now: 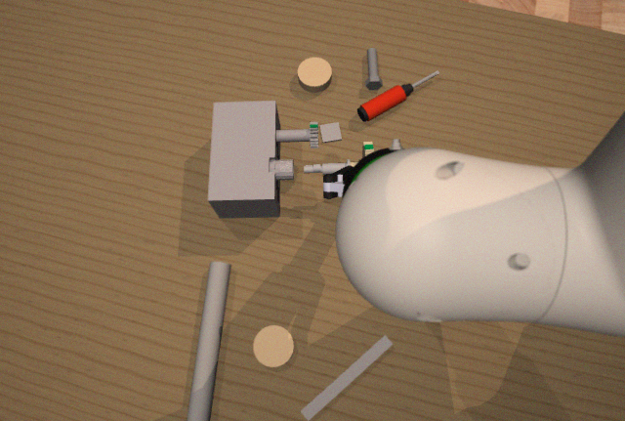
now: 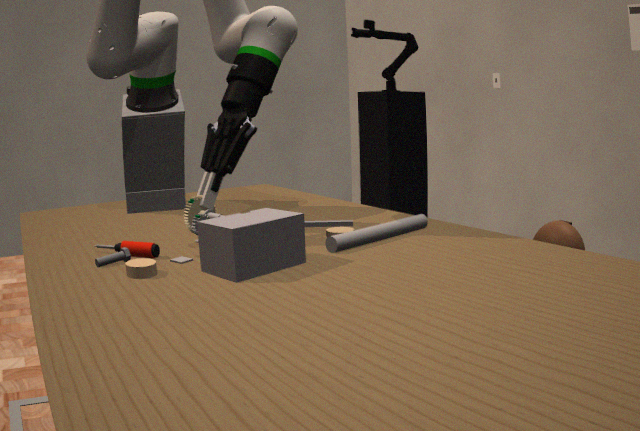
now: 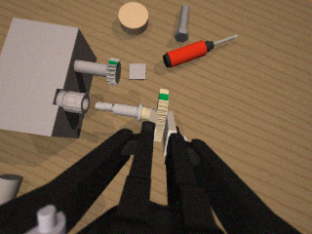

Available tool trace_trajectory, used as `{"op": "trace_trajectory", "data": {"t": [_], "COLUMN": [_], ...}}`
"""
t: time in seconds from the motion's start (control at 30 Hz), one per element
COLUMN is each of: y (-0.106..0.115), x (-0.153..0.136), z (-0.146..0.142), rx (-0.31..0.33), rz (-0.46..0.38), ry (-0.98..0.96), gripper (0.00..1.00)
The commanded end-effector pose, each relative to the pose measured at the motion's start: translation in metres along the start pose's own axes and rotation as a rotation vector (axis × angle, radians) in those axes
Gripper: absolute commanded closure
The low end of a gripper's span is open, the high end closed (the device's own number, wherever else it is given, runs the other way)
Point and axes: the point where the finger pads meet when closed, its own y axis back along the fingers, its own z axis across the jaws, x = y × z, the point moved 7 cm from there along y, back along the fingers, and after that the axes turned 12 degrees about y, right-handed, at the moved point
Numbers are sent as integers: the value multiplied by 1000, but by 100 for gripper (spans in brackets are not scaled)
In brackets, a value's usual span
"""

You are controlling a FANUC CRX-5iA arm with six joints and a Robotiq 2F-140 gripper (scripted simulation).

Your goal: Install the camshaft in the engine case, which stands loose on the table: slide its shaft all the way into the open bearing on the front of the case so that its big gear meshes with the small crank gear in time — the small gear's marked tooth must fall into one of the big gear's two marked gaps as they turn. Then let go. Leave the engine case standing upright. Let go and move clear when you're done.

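The grey engine case (image 1: 242, 153) (image 2: 268, 250) (image 3: 34, 78) stands upright. Its open bearing (image 1: 284, 169) (image 3: 73, 101) sticks out of the front, beside the small crank gear (image 1: 313, 137) (image 3: 113, 72), whose green mark faces up. My gripper (image 3: 160, 119) is shut on the camshaft (image 1: 325, 168) (image 3: 127, 110) at its big gear (image 2: 189, 216) (image 3: 163, 109). The shaft is roughly level, its tip a short gap outside the bearing mouth and roughly in line with it. A green mark shows near the top of the big gear. The other marked gap and the bore are hidden.
A grey square plate (image 1: 331, 132) (image 3: 137, 71) lies beside the crank gear. A red screwdriver (image 1: 384, 102), a bolt (image 1: 372, 67) and a wooden disc (image 1: 314, 73) lie beyond. A grey pipe (image 1: 209, 340), another disc (image 1: 272, 346) and a flat bar (image 1: 348, 377) lie on the other side.
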Motion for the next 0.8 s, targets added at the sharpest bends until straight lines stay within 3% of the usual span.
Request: {"op": "trace_trajectory", "data": {"t": [0.0,0.77], "y": [0,0], "x": [0,1], "z": [0,-5], "rx": [1,1], "rz": [0,-1], "ry": [0,-1], "gripper": [86,86]}}
